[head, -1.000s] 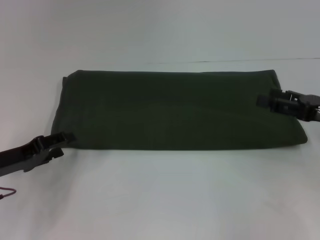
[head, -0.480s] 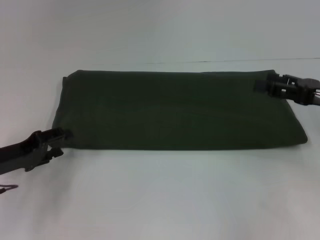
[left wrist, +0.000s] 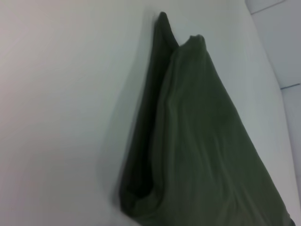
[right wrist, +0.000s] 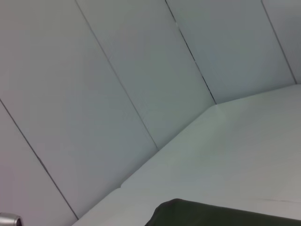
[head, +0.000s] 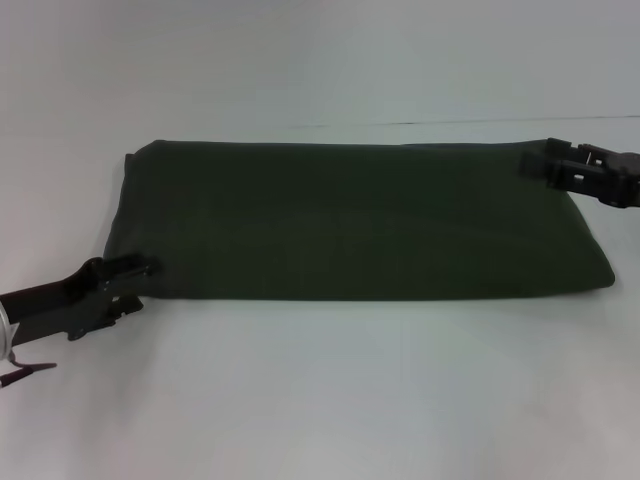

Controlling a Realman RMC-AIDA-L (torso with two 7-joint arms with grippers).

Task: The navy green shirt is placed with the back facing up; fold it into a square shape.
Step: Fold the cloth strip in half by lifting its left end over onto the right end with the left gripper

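Shirt [head: 350, 220] folded into long band on table [head: 330, 400]; left gripper [head: 140, 272] at near-left corner, right gripper [head: 535, 165] at far-right corner.

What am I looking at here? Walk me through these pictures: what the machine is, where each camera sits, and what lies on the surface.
This is a two-armed robot folding laundry. The wide picture comes from a camera on its head, looking down at a white table. On it lies a dark olive-green T-shirt of soft matte fabric, already folded into a long band. The left gripper is at the shirt's near left corner; the right gripper is at its far right corner. Both are open, and neither grips cloth. The other two pictures come from cameras on the wrists: the left shows the shirt's layered end close up, the right mostly wall panels and a sliver of the shirt.
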